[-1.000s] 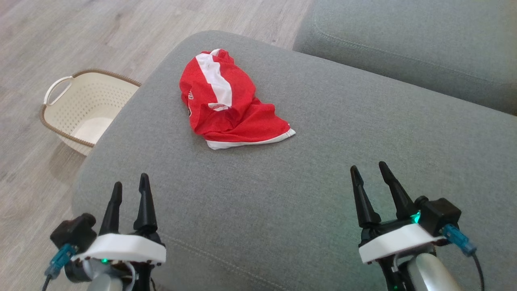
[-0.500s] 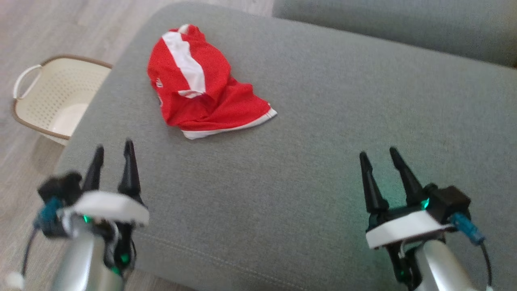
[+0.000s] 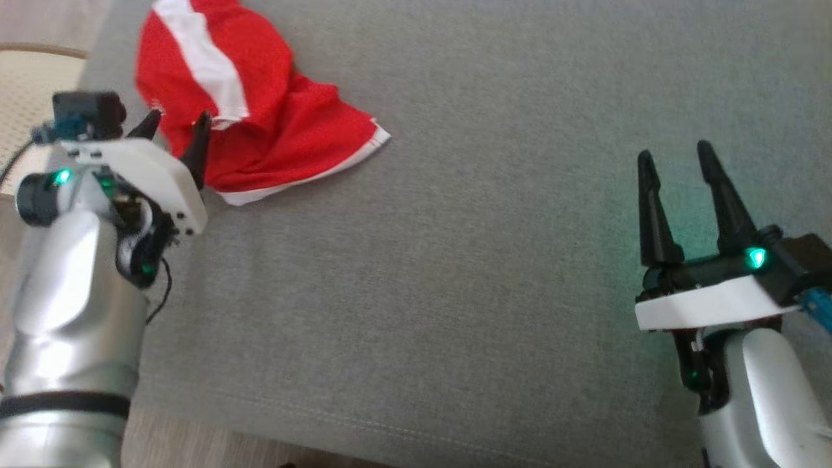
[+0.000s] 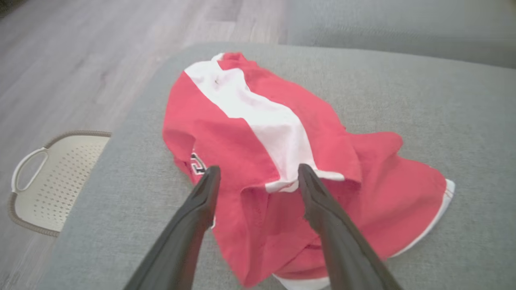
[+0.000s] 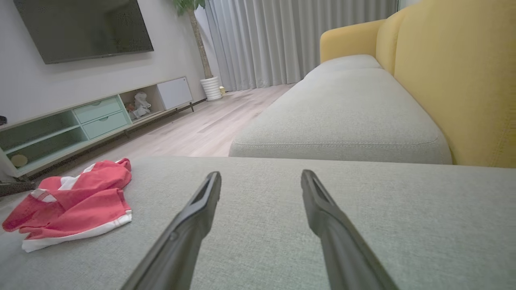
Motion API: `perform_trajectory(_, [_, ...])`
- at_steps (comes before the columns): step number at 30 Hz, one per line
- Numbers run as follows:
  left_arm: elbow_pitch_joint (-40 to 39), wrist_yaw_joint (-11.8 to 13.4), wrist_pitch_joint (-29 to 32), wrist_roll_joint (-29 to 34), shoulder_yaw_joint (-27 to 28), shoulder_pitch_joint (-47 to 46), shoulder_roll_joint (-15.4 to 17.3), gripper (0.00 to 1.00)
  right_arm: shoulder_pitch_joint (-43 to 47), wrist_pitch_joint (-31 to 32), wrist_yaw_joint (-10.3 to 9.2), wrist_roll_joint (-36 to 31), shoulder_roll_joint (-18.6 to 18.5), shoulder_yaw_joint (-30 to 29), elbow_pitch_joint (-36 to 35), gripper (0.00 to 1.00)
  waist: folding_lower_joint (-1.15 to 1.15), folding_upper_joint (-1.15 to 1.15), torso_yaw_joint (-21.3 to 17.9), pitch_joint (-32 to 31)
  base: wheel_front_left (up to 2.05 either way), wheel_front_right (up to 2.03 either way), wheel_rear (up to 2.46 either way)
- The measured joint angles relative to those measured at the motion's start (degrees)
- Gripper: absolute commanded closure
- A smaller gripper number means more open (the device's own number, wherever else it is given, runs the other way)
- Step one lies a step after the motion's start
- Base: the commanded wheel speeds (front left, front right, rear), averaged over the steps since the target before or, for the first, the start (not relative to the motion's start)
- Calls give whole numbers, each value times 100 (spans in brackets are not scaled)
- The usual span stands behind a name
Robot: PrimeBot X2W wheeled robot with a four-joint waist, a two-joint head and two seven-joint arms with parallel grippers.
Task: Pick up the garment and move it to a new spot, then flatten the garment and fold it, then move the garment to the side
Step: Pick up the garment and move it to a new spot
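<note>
Garment [image 3: 260, 130] crumpled on cushion [image 3: 455, 292] | basket [image 4: 52, 189] beside | left gripper [image 4: 259, 169] spread at it | right gripper [image 3: 675, 151] spread, apart

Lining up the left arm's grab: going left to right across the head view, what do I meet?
Basket → left gripper → garment → right gripper.

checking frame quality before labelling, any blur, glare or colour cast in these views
Head view: mildly soft, and green light by the right gripper tints the grey cushion. Left wrist view: the garment looks washed-out pink and the floor is blurred. Right wrist view: sharpest, evenly lit, no glare.
</note>
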Motion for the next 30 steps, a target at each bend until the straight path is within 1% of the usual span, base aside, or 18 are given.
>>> perform_trajectory(2, [308,-24,258,2,-69,-227,49,0,-29,42,0,-11,-10,-11,-120,0,0,0,-100,136,0,0,0])
perform_trajectory(5, [743,-25,481,46,-160,-472,118,0,-53,88,0,-24,-22,-16,-247,0,0,0,-245,320,0,0,0])
perform_trajectory(9, [1237,-26,619,45,-185,-752,127,0,-55,130,0,-24,-30,-41,-334,0,0,0,-408,527,0,0,0])
perform_trajectory(13, [1575,-43,626,8,-225,-1048,140,0,-62,131,0,-26,-40,-70,-403,0,-2,0,-534,664,0,0,0])
perform_trajectory(14, [1652,-43,659,-18,-254,-1118,143,6,-65,131,0,-26,-48,-87,-412,0,-1,0,-552,687,0,0,0])
perform_trajectory(15, [1652,-43,659,-18,-254,-1118,143,58,-65,131,0,-26,-48,-87,-412,0,-1,0,-552,687,0,0,0])
perform_trajectory(16, [1714,-44,672,-54,-300,-1181,149,100,-66,133,0,-26,-60,-104,-428,0,-2,0,-565,705,0,0,0])
perform_trajectory(21, [1785,-42,805,-430,-658,-1309,126,100,-113,157,0,-26,-87,-162,-434,0,-2,0,-574,689,0,0,0])
perform_trajectory(25, [1777,-43,599,-733,-914,-1259,167,100,-174,152,0,-26,-83,-170,-401,0,-2,0,-555,571,0,0,0])
perform_trajectory(30, [1660,-49,222,-1112,-1134,-1002,130,100,-177,64,0,-14,-43,-168,-215,0,-1,0,-544,331,0,0,0])
